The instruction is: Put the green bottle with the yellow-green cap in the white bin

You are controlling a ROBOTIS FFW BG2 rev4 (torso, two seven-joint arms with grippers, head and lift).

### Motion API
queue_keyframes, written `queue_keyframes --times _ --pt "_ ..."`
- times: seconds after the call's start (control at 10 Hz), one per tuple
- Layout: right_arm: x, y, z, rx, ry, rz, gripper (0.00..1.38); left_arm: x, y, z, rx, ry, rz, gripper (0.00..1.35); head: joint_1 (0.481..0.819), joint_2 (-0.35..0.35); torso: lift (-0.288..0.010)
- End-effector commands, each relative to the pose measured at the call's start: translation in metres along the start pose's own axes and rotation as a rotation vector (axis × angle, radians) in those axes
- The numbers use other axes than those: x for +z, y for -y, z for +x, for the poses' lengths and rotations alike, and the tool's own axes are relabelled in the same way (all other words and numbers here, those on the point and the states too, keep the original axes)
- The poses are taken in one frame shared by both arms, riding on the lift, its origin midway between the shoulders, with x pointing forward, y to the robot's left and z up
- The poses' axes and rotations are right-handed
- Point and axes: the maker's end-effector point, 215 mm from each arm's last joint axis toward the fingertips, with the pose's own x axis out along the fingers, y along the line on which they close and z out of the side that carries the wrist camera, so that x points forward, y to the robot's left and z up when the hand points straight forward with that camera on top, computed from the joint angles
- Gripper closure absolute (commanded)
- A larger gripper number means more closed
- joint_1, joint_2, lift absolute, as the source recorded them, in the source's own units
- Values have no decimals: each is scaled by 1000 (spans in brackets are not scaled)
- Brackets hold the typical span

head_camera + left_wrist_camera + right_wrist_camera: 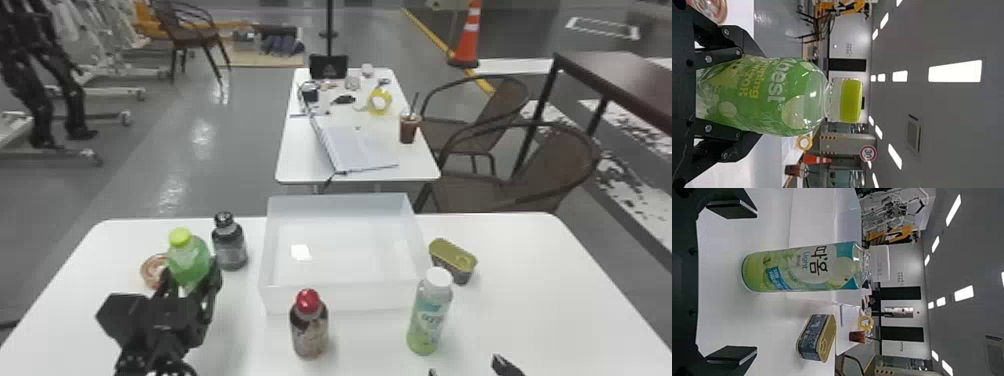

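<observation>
At the left side of the table [560, 300], the left end effector [192, 280] is closed on the body of the green bottle with the yellow-green cap [187, 260]. The bottle is held upright, outside the white bin [345, 298]. The end effector covers its lower body in the head view; its base is also hidden in the left wrist view, so contact with the table cannot be determined. One finger lies against each side of the bottle.

A round container [151, 270] is partly concealed behind the bottle and end effector; its type is hard to determine. A dark bottle [230, 247] stands between the green bottle and the bin. The red-capped bottle [309, 330] stands in front of the bin and obscures part of its front wall. The white-capped bottle [430, 320] overlaps the bin's front right corner, with a tin [452, 261] to the right of the bin.

Only fingertip portions of the right end effector [466, 369] enter the head view at the bottom edge. In the right wrist view, its fingers are wide apart and hold nothing.
</observation>
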Motion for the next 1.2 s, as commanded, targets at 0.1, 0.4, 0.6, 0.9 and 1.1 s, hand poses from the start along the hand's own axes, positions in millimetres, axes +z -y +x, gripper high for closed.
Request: queue_keyframes --times 0.1,0.4,0.6,0.9,1.1 --pt "0 0 1 0 0 1 82 16 54 39 -178 -21 30 771 549 0 -100" --pt "1 -2 3 4 3 0 82 12 111 70 -410 -119 230 771 549 0 -100" --pt "1 -3 4 7 3 1 82 -5 132 79 -517 -195 407 771 549 0 -100" --pt "2 -3 5 6 5 5 82 -30 133 93 -571 -291 619 771 549 0 -100" --pt "2 -3 5 7 6 5 82 -28 139 97 -608 -297 717 716 549 0 -100"
